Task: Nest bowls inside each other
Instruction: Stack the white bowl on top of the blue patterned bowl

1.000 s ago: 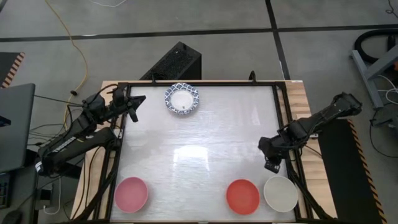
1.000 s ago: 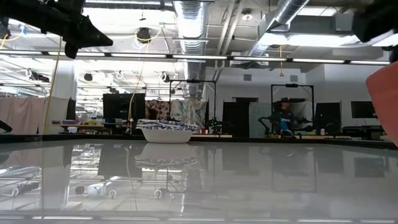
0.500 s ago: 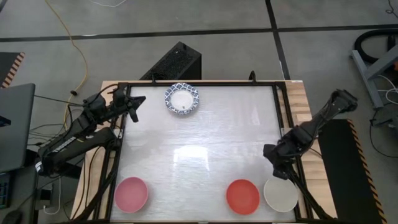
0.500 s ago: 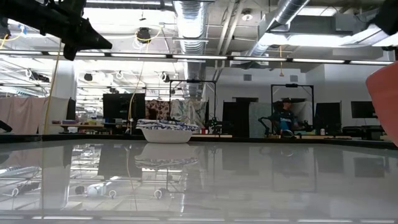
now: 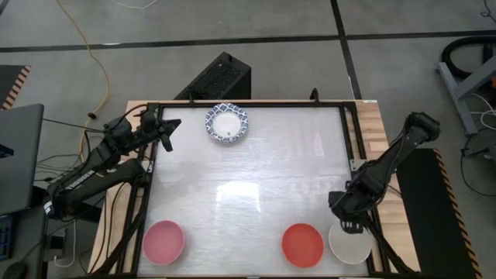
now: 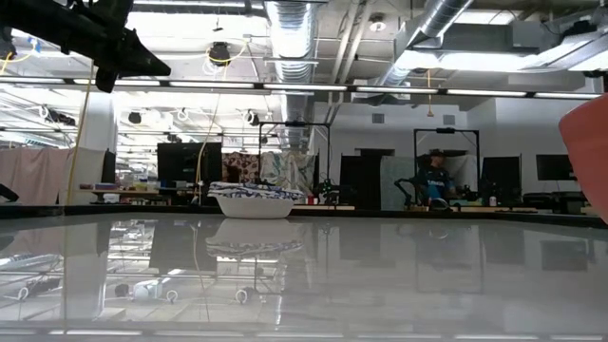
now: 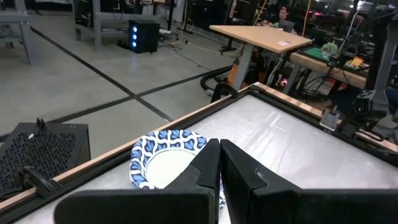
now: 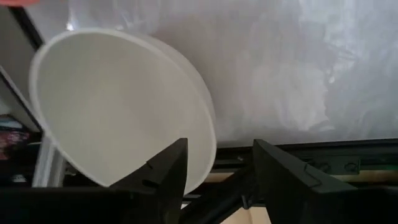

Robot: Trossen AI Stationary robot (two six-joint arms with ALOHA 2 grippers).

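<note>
At the counter's [image 5: 256, 167] 5 o'clock corner, right pincer [image 5: 348, 225] spread over plain white bowl's [image 5: 350, 242] rim. Advice: straddle rim squarely before closing. Left pincer [image 5: 167, 133] closed, parked 10 o'clock.

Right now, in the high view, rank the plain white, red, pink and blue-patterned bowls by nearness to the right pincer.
1. plain white bowl, just below the right pincer.
2. red bowl, beside the white one.
3. blue-patterned bowl, far edge.
4. pink bowl, near left corner.

Table top [image 5: 256, 178] glossy, mirror-like – wood edge [image 5: 377, 132] – plain white bowl [image 8: 118, 106] smooth, matt.
</note>
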